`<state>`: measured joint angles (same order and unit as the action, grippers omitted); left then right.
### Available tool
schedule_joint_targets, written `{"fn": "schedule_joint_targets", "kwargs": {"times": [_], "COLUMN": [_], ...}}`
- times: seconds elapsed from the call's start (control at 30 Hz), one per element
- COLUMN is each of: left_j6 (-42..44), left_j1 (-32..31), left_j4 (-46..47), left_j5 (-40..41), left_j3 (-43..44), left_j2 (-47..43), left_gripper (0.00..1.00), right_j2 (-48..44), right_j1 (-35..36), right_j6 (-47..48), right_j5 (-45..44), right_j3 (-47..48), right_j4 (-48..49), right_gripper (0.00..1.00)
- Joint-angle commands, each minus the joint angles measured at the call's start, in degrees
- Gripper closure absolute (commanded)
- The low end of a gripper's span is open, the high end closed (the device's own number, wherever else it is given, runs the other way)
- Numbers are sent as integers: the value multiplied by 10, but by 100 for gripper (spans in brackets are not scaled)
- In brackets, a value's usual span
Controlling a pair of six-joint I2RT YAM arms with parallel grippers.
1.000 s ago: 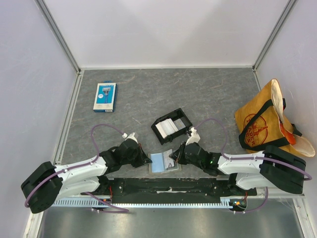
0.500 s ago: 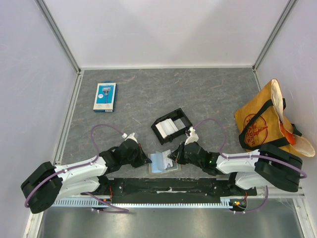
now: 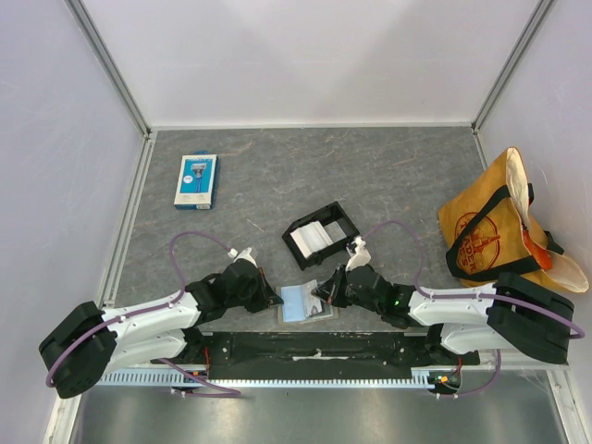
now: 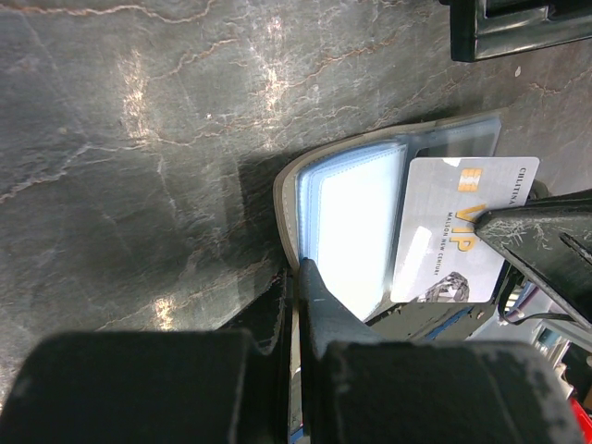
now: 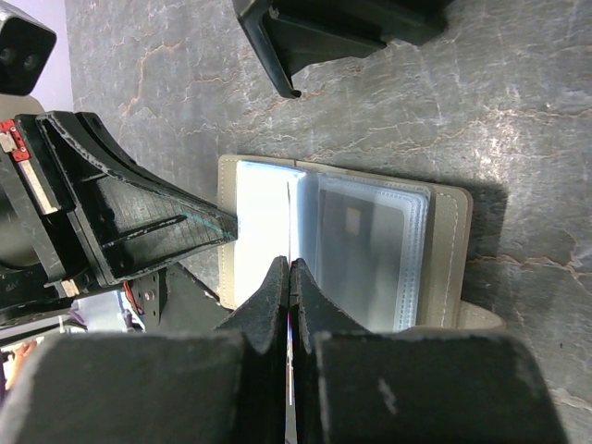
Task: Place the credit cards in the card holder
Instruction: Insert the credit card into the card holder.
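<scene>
Right claw [image 5: 289, 265] is clamped on a card [image 4: 451, 227], edge-on over the open holder [image 5: 446, 242] by the arm bases. Left claw [image 4: 298, 270], fingers together, presses its left leaf. Miss the pocket mouth and you'll buckle the card or shove the holder loose.

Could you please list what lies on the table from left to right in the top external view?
Blue-and-white retail pack → card holder → yellow tote bag. The black tray overlaps the holder's span, so it is left out.
</scene>
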<state>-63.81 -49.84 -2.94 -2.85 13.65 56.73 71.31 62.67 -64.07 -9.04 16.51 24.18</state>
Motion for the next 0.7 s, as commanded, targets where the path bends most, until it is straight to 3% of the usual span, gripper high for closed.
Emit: {"fn": "schedule_joint_targets", "kwargs": {"times": [0.0,0.67], "left_j6": [11,9], "left_j1": [2,2], "left_j4": [-8,-4], "left_j5": [21,21], "left_j3": [0,-5], "left_j2": [-3,-2], "left_gripper": [98,98], "right_j2": [11,57], "right_j1": [2,1], "right_j6": [-10,-9], "right_j5": [-3,13], "right_j3": [-10,-18], "right_j4": [3,49], "right_gripper": [100,100]}}
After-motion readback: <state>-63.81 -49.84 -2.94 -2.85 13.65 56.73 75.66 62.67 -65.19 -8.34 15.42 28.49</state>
